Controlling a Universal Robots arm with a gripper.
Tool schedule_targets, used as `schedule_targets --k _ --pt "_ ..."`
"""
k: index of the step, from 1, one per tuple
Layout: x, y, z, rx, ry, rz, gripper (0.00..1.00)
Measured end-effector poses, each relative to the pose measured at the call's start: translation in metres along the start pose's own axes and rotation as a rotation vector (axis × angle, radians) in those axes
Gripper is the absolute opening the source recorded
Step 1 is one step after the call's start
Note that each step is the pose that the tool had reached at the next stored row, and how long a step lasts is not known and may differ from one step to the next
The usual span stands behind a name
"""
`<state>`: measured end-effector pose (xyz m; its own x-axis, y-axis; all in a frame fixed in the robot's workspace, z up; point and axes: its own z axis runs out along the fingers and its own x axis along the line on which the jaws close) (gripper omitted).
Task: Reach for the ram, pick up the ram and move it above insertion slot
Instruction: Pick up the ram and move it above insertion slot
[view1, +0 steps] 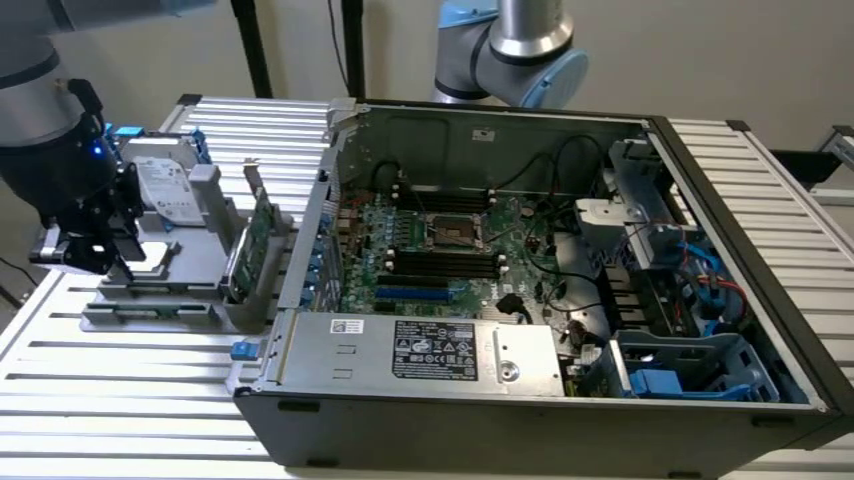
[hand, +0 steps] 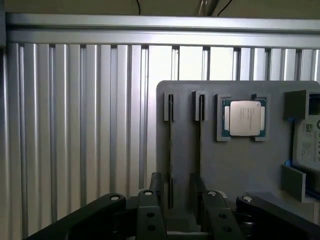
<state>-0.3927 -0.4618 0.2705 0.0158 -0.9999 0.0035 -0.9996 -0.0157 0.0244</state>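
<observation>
**Tool over the parts holder.** The tool (hand: 177, 192) is released, its two dark fingers (hand: 152, 200) spread apart above the grey holder plate (hand: 235, 170) on the slatted tabletop (hand: 75, 125). The ram (hand: 170, 150) stands on edge in a narrow slot of the plate, one end running under the gap between the fingers. A processor chip (hand: 244, 118) and a hard drive (hand: 309, 145) share the plate. The open computer case (view1: 534, 250) lies to the exterior view's right of it

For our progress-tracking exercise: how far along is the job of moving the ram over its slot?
In hand: the reach; the open jaws are above the ram in its grey holder. Left: the grasp, lift and carry above the motherboard slots.
</observation>
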Motion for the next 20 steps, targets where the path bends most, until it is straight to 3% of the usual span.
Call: schedule_targets --k 20 --pt "0.005 -0.0008 0.0364 0.0003 0.0013 -0.057 0.36"
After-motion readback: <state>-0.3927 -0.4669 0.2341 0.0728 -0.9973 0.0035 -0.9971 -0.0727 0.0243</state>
